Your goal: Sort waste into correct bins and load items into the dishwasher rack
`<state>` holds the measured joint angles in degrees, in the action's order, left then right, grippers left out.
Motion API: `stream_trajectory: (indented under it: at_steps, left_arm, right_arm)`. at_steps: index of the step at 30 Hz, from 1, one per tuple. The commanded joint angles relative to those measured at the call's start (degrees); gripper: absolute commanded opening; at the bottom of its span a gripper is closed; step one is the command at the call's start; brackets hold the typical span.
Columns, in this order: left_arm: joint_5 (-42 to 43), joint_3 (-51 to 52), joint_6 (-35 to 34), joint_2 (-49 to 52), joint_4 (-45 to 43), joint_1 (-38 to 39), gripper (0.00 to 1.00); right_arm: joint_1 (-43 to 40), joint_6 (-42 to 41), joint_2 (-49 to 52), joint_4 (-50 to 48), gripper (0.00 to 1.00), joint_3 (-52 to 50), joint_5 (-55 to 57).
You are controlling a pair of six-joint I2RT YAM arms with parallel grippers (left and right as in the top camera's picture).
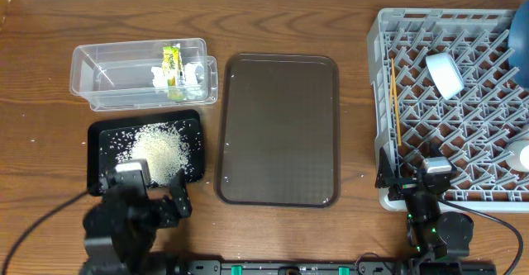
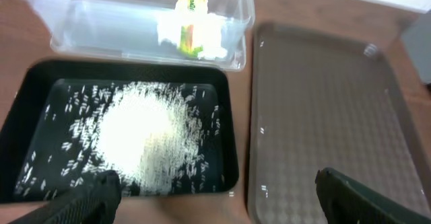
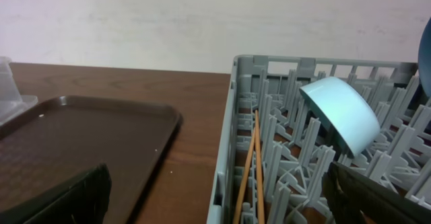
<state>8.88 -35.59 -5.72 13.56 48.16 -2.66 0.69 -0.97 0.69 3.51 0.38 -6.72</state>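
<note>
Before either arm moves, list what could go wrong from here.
1. The left fingers hover open well above the near rim of the shallow black rectangular tray. A downward nudge could scatter its loose white rice grains, some of which are already outside it.
2. The two thin wooden chopsticks lie along the left wall of the grey plastic lattice rack, close to the right fingers. A bump might dislodge them.

Left of the brown tray, the left arm is bulky black with a silver block, a black cable and a black-fingered left tool. Right of it, the right arm shows green lights.
</note>
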Motion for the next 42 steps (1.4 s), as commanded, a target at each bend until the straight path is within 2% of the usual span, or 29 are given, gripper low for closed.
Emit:
stream_trajectory:
  at_steps: [1,5,13,18,42]
  left_arm:
    - [-1.49,6.73,0.92,-6.71,-3.91,1.51,0.95]
    - [-1.73,15.43,0.92,-13.51,-12.24,4.17,0.95]
    - [-2.10,28.06,0.92,-13.46,-36.09,5.62,0.95]
    - [-2.08,34.97,0.92,-13.46,-44.76,5.62,0.95]
    - [-2.29,35.36,0.92,-13.33,-44.81,5.62,0.95]
  right_arm:
    - [0.50,0.63,-0.37,0.26,0.99,-0.07,0.28]
    - [0.50,0.63,-0.37,0.26,0.99,-0.07,0.28]
    - [0.50,0.63,-0.37,0.26,0.99,-0.07,0.28]
    - [0.50,0.63,-0.37,0.26,0.99,-0.07,0.28]
    - [0.50,0.63,-0.37,0.26,0.99,-0.07,0.28]
